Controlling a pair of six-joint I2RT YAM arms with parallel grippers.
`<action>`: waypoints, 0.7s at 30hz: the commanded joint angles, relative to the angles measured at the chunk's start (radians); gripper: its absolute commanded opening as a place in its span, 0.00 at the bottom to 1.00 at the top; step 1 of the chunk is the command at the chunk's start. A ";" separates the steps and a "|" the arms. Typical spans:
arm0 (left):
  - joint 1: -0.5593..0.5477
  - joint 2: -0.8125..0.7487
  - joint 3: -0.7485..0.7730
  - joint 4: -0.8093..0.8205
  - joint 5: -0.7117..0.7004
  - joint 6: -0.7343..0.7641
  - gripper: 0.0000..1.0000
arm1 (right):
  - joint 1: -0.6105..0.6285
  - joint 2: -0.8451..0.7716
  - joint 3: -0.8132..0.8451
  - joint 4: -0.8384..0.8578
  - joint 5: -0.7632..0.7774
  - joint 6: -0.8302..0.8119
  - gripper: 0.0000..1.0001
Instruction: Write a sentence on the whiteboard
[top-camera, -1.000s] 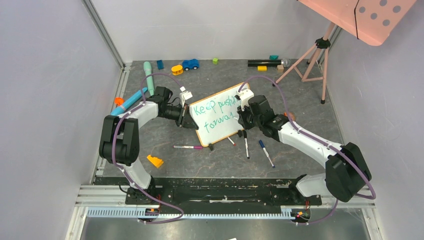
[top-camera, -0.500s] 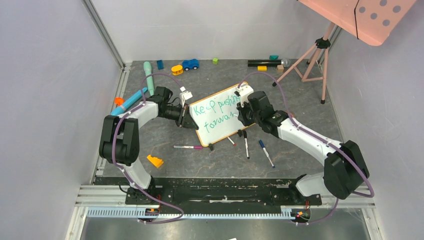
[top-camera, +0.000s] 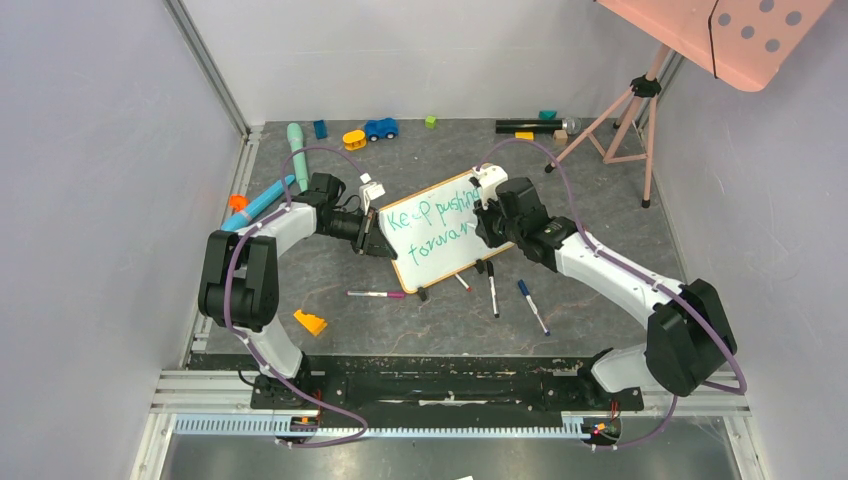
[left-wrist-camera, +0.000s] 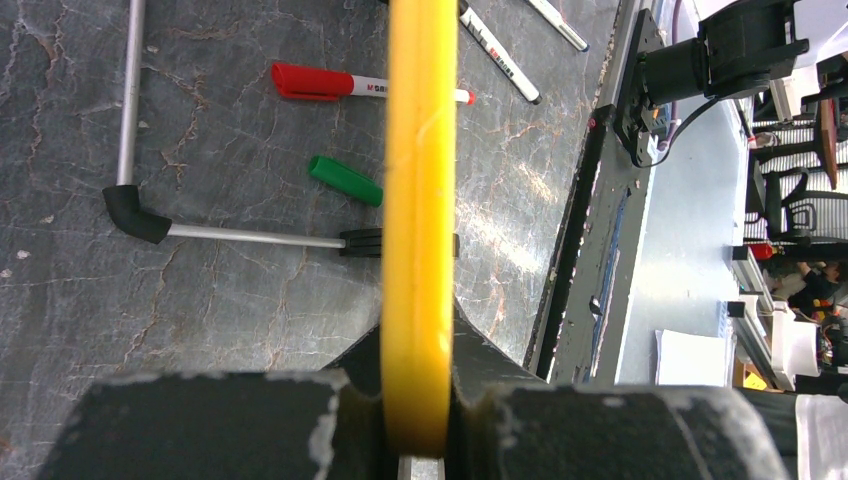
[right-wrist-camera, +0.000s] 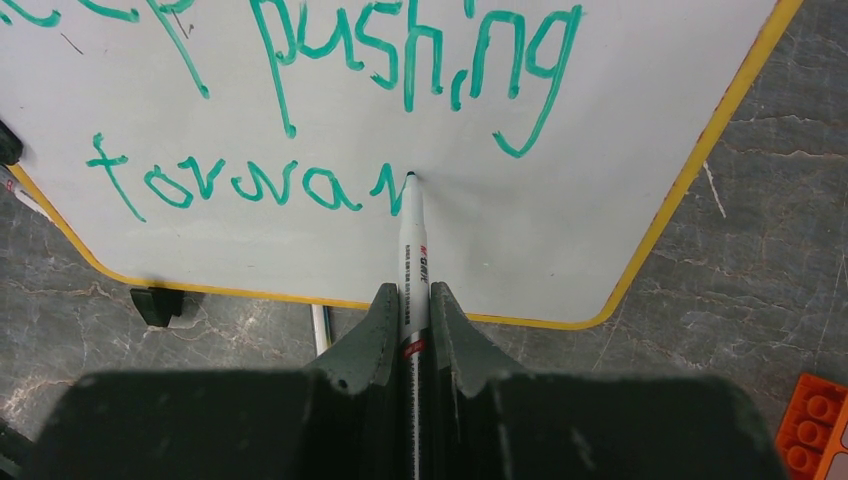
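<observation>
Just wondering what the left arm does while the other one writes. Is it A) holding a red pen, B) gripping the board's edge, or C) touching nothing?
B: in the left wrist view the left fingers are shut on the board at its yellow frame.

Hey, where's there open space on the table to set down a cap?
Free: behind the whiteboard up to the blue toy car, and at right between the right arm and the tripod. Crowded: the strip in front of the whiteboard, with loose markers.
</observation>
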 joint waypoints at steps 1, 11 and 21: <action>-0.050 0.036 -0.040 -0.097 -0.114 0.085 0.02 | -0.017 -0.013 0.015 0.051 0.007 0.001 0.00; -0.050 0.033 -0.041 -0.097 -0.114 0.086 0.02 | -0.019 -0.132 -0.039 -0.020 -0.036 0.019 0.00; -0.050 0.024 -0.046 -0.097 -0.121 0.089 0.02 | -0.039 -0.112 -0.055 0.008 -0.030 0.022 0.00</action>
